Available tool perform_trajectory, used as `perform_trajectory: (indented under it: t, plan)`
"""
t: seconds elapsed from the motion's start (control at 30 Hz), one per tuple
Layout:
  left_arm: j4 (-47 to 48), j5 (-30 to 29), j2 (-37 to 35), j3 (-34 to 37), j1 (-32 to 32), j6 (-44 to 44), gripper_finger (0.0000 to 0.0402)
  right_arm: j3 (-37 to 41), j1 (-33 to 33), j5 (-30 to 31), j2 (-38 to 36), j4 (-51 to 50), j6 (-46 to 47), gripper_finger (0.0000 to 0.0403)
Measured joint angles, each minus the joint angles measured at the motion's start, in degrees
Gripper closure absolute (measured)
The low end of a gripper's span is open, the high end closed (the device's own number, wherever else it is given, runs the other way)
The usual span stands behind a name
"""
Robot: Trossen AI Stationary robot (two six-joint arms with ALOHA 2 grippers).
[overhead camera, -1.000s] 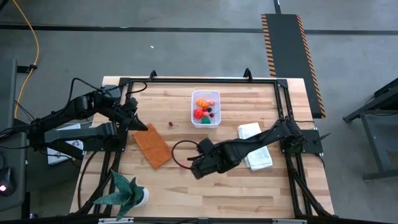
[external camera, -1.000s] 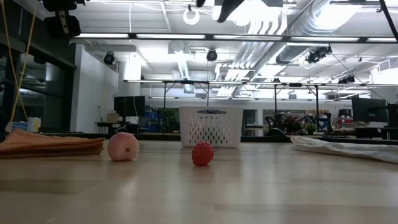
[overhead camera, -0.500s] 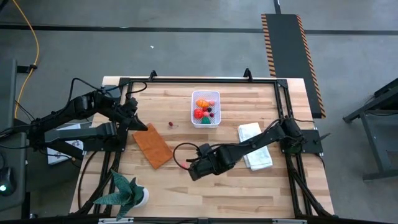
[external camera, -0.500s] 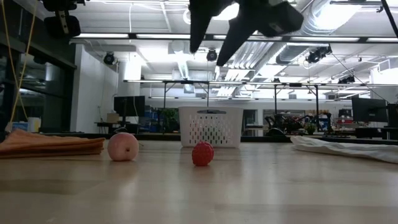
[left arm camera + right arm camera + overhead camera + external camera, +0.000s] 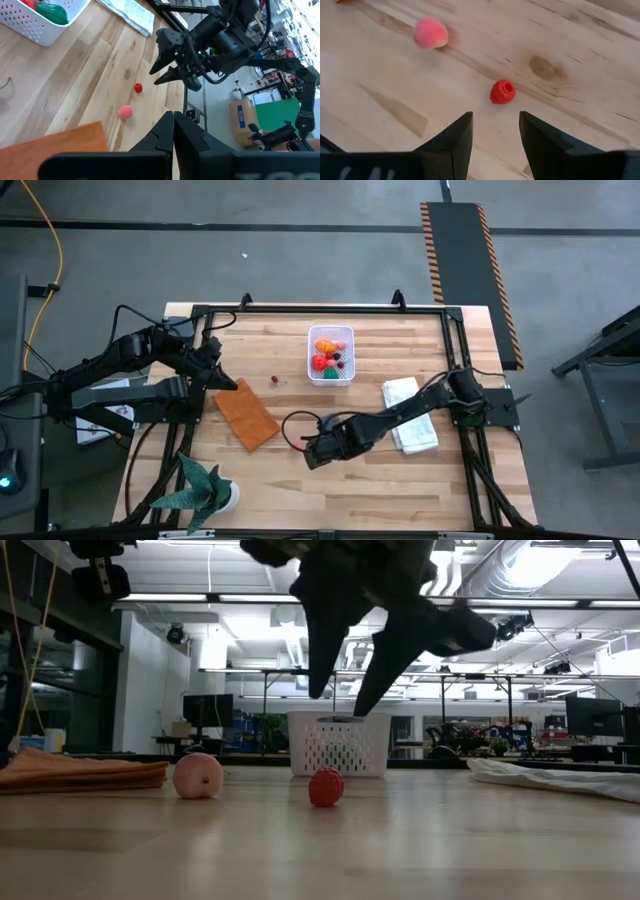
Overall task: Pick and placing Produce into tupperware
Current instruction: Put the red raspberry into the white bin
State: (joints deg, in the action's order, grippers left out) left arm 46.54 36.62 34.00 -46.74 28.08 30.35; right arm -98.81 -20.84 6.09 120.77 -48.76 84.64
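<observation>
A: How is the produce looking?

B: A red raspberry (image 5: 503, 92) and a pink peach-like ball (image 5: 430, 33) are lying loose on the worktop (image 5: 400, 470), toward its front edge. The white tupperware (image 5: 331, 352) is sitting near the back edge, holding orange, red and green pieces.

A: Change from a second ago?

B: The right gripper (image 5: 345, 690) is dropping lower, fingers apart, above the raspberry. The left gripper (image 5: 173, 131) is waiting at the left edge, fingers together.

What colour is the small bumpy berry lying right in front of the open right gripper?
Red. The small bumpy berry shows best in the right wrist view.
</observation>
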Motion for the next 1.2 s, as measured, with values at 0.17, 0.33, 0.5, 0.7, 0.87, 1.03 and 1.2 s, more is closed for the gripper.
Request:
perform_trajectory:
  t: [0.17,0.33,0.5,0.7,0.87,1.03,1.2]
  plan:
    - [0.02,0.00,0.00,0.00,0.00,-0.13,0.0401,0.51,1.16,-0.60,0.46,1.00,-0.03,0.0252]
    - [0.02,0.00,0.00,0.00,0.00,-0.57,0.0401,0.51,2.35,-2.02,1.54,1.33,-0.58,0.0252]
    - [0.07,0.00,0.00,0.00,0.02,-0.68,0.0401,0.53,2.90,-4.61,4.04,3.76,-1.05,0.0252]
    - [0.42,0.00,0.00,0.00,0.00,-1.52,0.0401,0.53,2.31,-6.47,5.94,4.20,-0.57,0.0252]
    - [0.47,0.00,0.00,0.00,0.00,-1.89,0.0401,0.49,1.97,-6.83,6.55,4.94,0.42,0.0252]
    - [0.51,0.00,0.00,0.00,0.01,-2.05,0.0401,0.49,1.97,-7.20,6.73,5.05,0.42,0.0252]
    - [0.55,0.00,0.00,0.00,0.00,-2.05,0.0401,0.49,2.08,-7.20,6.73,3.90,0.42,0.0252]
